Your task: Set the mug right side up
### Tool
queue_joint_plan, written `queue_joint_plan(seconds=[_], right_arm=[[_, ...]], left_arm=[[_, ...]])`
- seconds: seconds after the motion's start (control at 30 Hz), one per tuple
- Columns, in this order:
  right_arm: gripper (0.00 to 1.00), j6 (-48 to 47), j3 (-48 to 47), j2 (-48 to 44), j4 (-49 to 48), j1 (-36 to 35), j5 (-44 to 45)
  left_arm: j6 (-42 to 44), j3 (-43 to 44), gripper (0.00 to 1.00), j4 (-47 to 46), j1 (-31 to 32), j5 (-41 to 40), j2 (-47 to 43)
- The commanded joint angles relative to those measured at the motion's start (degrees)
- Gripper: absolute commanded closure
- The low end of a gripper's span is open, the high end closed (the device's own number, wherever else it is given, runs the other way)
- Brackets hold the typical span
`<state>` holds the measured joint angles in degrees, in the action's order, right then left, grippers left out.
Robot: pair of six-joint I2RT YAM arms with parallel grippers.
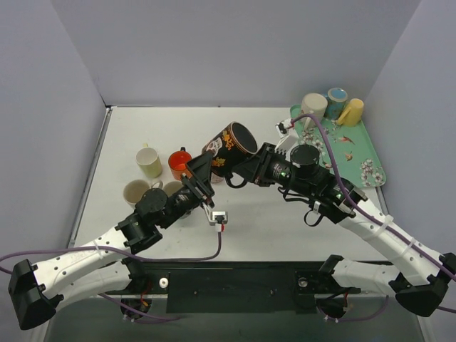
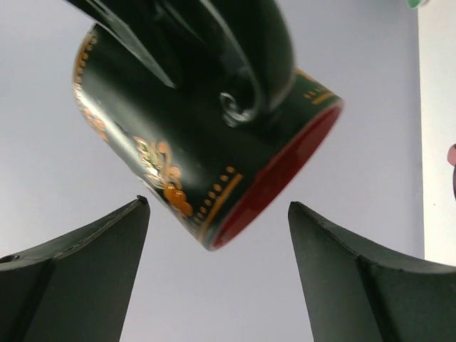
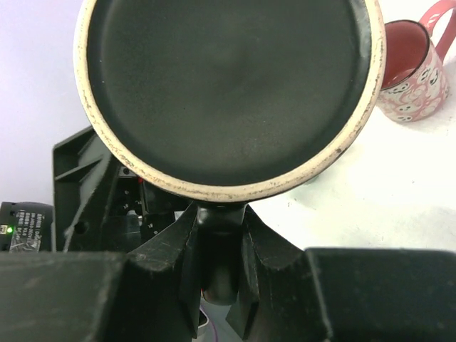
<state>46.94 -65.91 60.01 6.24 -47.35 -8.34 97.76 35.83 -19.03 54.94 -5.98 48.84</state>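
The black mug (image 1: 229, 144) with orange ornament is held up off the worktop (image 1: 256, 221), near its middle; it lies tilted on its side, its mouth turned down and towards the near left. The right pincer (image 1: 234, 173) is closed tight on the mug's handle (image 3: 221, 249); in the right wrist view the mug's dark base with its pale ring fills the upper frame. The left pincer (image 2: 217, 205) stands wide open and holds nothing; its fingers (image 2: 85, 263) sit below and either side of the mug's red-edged rim, seemingly clear of it, though the overhead view is too crowded to be sure. To the left on the worktop stand a pale yellow mug (image 1: 149, 162), an orange-red mug (image 1: 179, 162) and a beige mug (image 1: 135, 192); a floral tray (image 1: 360, 153) at the far right carries three more mugs.
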Motion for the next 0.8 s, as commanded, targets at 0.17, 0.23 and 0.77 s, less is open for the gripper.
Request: queue_joint_plan(seconds=[0.17,0.23,0.77], right_arm=[[1.0,3.5,-2.2,0.6,-16.6,-0.9,-5.2],[1.0,4.3,-2.0,1.3,-17.4,-0.9,-6.3],[0.44,-1.8,2.8,-0.6,-4.5,11.0,2.8]], left_arm=[[-0.2,2.7,0.21,-6.5,-0.6,0.0,-0.3],[0.1,2.8,0.38,-6.6,-0.7,0.3,-0.1],[-19.4,20.5,1.0,34.9,2.3,-3.4,4.9]])
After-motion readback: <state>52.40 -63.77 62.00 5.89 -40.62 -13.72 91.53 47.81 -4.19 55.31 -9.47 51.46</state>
